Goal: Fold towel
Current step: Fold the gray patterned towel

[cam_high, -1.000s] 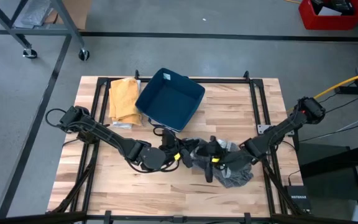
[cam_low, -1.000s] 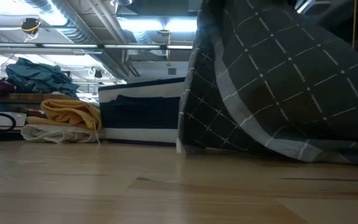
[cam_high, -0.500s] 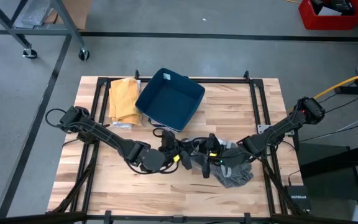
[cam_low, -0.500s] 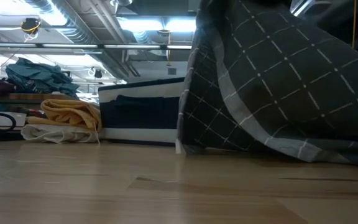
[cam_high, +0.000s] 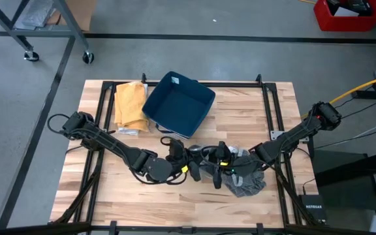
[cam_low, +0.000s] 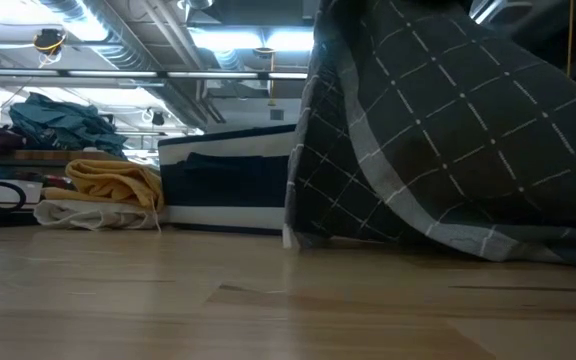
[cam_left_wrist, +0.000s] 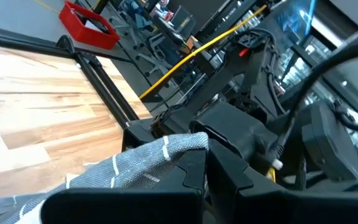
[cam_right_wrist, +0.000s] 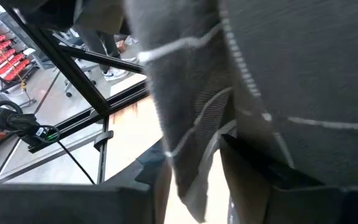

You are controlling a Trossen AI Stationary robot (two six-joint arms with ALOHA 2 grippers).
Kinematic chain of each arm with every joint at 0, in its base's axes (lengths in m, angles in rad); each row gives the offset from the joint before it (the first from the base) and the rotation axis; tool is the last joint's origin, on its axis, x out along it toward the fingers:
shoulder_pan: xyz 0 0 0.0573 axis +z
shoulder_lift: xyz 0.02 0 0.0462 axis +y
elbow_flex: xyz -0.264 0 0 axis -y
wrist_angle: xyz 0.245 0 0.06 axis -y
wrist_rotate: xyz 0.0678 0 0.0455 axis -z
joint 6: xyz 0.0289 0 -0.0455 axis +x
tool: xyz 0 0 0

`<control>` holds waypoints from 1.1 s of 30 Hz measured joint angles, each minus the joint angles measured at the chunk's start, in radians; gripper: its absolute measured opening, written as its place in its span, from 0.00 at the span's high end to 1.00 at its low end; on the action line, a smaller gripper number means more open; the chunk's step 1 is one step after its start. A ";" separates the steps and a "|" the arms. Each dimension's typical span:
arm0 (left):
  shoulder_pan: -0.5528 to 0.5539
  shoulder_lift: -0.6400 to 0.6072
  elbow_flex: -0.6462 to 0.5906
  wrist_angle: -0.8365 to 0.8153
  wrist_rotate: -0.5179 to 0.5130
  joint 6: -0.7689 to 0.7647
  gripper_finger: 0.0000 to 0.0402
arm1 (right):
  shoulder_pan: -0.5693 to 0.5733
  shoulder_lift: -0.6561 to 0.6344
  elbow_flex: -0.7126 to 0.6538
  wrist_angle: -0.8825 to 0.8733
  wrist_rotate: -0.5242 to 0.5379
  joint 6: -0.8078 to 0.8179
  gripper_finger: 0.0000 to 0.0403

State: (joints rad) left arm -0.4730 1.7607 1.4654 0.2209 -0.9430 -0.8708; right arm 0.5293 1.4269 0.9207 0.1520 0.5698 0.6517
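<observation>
A dark grey checked towel [cam_high: 247, 181] is bunched on the wooden table right of the middle. In the low view the towel [cam_low: 448, 130] hangs down from above with its lower edge on the wood. My left gripper [cam_high: 189, 164] is at the towel's left end, pointing level toward the table's right, and is shut on the towel. My right gripper [cam_high: 222, 164] faces it from the right, close by. In the right wrist view the towel [cam_right_wrist: 278, 74] hangs close in front of that gripper and between its fingers. My left gripper pinches a hemmed corner of the towel [cam_left_wrist: 182, 148] between its two fingers. The fingers lie level and come from the table's left. The cloth trails away from that corner, and its lower part [cam_low: 398, 238] rests on the table.
A blue bin [cam_high: 178, 104] stands tilted at the far middle. A yellow cloth [cam_high: 129, 104] lies on a white one left of the bin. Black frame rails [cam_high: 103, 124] run along the table's edges. Bare wood [cam_high: 142, 202] lies toward the near edge.
</observation>
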 joint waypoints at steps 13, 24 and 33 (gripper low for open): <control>-0.014 0.000 0.000 0.000 0.000 0.179 1.00 | 0.002 -0.030 0.000 -0.010 -0.100 -0.054 0.98; -0.012 0.000 0.000 -0.001 0.001 0.520 1.00 | 0.094 -0.200 0.120 -0.454 -0.097 -0.002 0.99; -0.004 0.000 0.000 -0.004 0.105 0.671 0.97 | 0.138 -0.212 0.342 -0.734 0.029 -0.037 0.99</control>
State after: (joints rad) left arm -0.4771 1.7604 1.4654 0.2173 -0.8377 -0.2003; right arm 0.6678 1.2144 1.2622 -0.5823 0.5993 0.6145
